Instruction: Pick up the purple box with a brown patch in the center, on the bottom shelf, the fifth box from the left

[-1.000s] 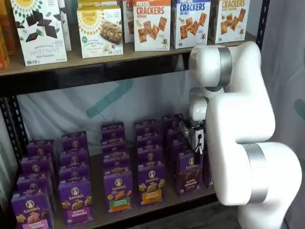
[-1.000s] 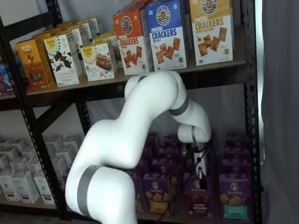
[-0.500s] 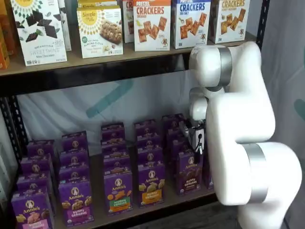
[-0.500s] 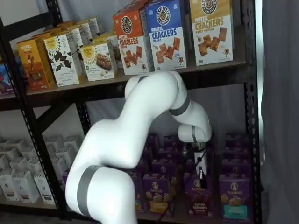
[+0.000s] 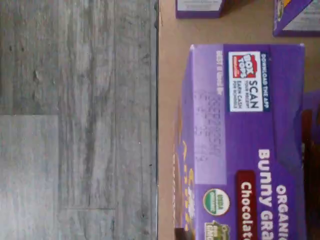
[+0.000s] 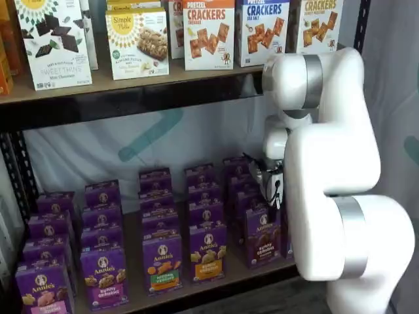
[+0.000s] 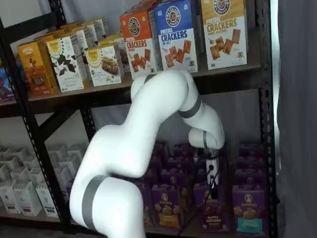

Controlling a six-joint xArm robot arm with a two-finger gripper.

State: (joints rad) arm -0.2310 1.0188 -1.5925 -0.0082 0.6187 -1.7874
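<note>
The purple box (image 6: 262, 235) with the brown patch stands at the front of its row on the bottom shelf (image 6: 196, 284), at the shelf's front edge, with the orange-banded box (image 6: 208, 252) just beside it. In the other shelf view the purple box (image 7: 213, 206) sits between the orange-banded box (image 7: 167, 207) and a teal-banded box (image 7: 248, 208). More purple boxes stand close behind it in the same row, so the free room around it is above its top and out past the shelf's front edge. In the wrist view the purple box (image 5: 245, 150) fills much of the picture, its top flap showing a "Box Tops" mark and the word "Chocolate" on a brown patch; bare cardboard shelf (image 5: 167, 100) runs from the box to the shelf's edge, and beyond that edge lies gray plank floor (image 5: 75, 120).

The gripper (image 6: 272, 190) hangs directly above the purple box, and in the other shelf view the gripper (image 7: 212, 181) also sits just over it, with a black cable running down beside it. The jaws are seen side-on and partly hidden by the white arm (image 6: 327, 170), so I cannot tell how far apart they stand or whether they touch the box.

Against half a second ago, the arm's upper joint has risen slightly, and the gripper sits a little higher over the same box.
</note>
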